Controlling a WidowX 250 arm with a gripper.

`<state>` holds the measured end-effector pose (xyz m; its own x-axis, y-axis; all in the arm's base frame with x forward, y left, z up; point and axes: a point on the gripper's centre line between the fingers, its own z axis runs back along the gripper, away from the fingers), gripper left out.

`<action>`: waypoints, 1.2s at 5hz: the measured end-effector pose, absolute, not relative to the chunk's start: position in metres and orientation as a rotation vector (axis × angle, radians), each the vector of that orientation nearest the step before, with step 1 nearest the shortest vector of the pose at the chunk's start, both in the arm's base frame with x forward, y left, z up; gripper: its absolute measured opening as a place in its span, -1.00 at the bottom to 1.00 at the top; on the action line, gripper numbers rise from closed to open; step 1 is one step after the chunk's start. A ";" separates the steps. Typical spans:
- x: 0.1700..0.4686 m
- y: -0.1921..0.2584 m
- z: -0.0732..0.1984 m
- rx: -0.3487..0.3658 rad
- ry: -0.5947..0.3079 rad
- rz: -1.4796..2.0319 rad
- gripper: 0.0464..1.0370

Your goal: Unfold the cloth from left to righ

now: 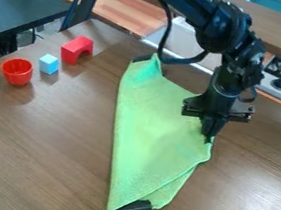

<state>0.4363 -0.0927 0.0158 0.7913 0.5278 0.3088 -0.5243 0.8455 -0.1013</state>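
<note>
Over on the worktop's left [61, 149] there's a cup [16, 72], a cube [48, 64] just behind and right of it, an arch block [77, 49] farther back; the cloth [155, 135] lies right of them, a stove [273, 92] behind, far right.

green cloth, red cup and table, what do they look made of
The green cloth seems matte fabric, perhaps microfiber, given its soft fold and fine texture. The red cup is probably smooth plastic, given its even, bright colour. The table shows satiny wood grain, but could be laminate.
</note>
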 end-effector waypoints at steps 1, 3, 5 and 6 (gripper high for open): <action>0.432 -0.081 0.043 -0.071 -0.361 0.586 -0.99; 0.406 -0.040 0.064 -0.123 -0.376 0.603 -0.99; 0.373 0.013 0.051 -0.131 -0.326 0.627 -0.99; 0.355 0.041 0.058 -0.173 -0.330 0.653 -0.99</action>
<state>0.3549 0.0408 0.0582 0.7449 0.6203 0.2457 -0.5657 0.7824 -0.2603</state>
